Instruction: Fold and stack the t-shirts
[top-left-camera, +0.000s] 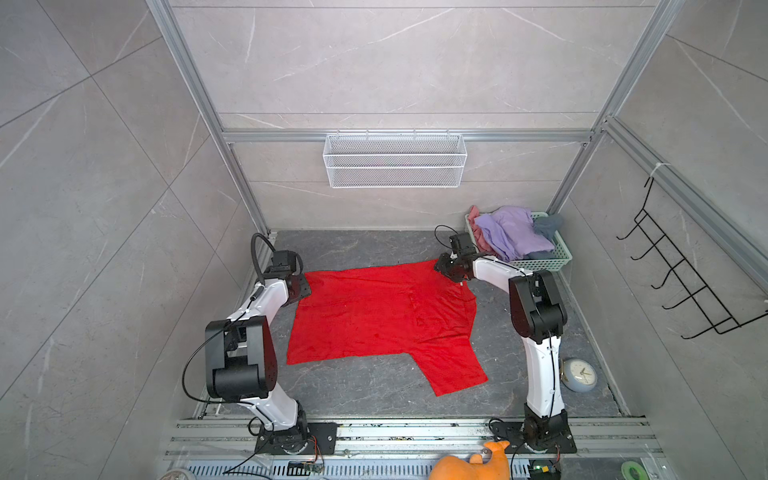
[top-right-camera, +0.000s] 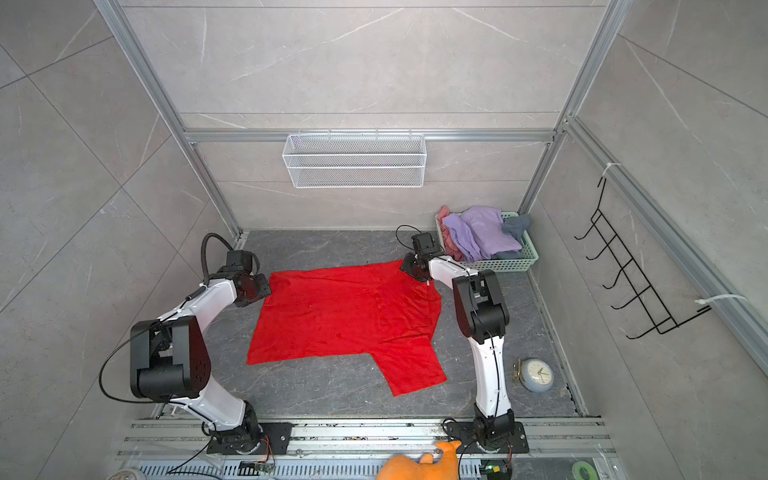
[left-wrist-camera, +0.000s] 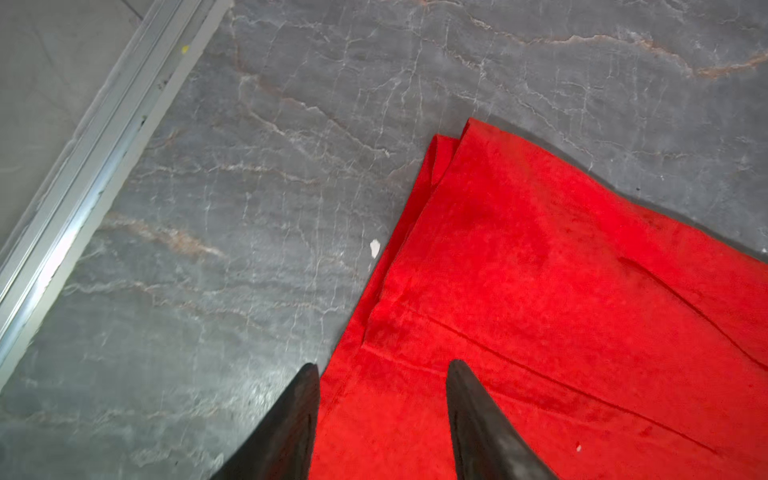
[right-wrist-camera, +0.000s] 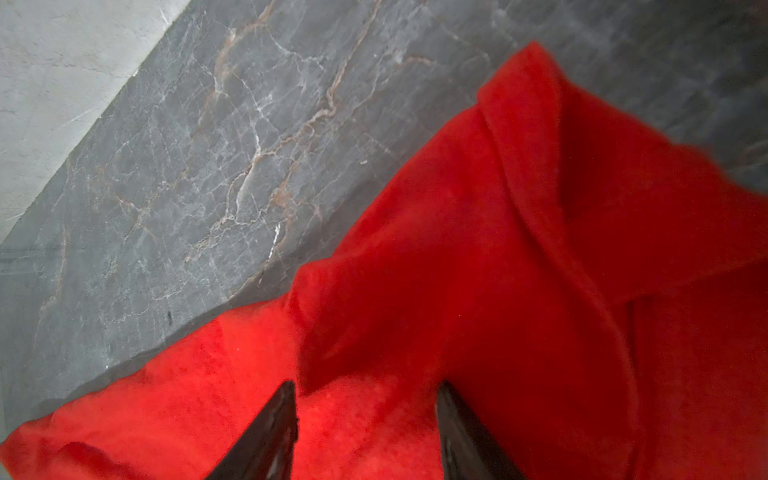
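**A:** One shirt out of the basket, is that all?

**B:** Just one. Starting at the left, the left gripper (left-wrist-camera: 382, 363) hangs over the hem corner of the red shirt (top-left-camera: 374, 316). Its fingers are apart, one above the bare table (top-left-camera: 374, 395) and one above the cloth, pinching nothing.

**A:** And the shirt itself?

**B:** It's spread mostly flat in the middle of the table. One sleeve sticks out toward the near side, and the cloth is rumpled at the far right corner. The far side, with its sleeve, is already folded in over the body, so I'd call this the folding stage.

**A:** The right side?

**B:** The right gripper (right-wrist-camera: 366, 382) sits over that rumpled corner. Its fingers are spread too, with red cloth lying beneath them and none of it visibly caught.

**A:** What's left?

**B:** Nearly everything, I'd say. A purple shirt (top-left-camera: 509, 232), a pink shirt (top-left-camera: 478, 237) and a grey shirt (top-left-camera: 548, 226) lie heaped in the green basket (top-left-camera: 540, 264) at the far right. No stack exists yet.
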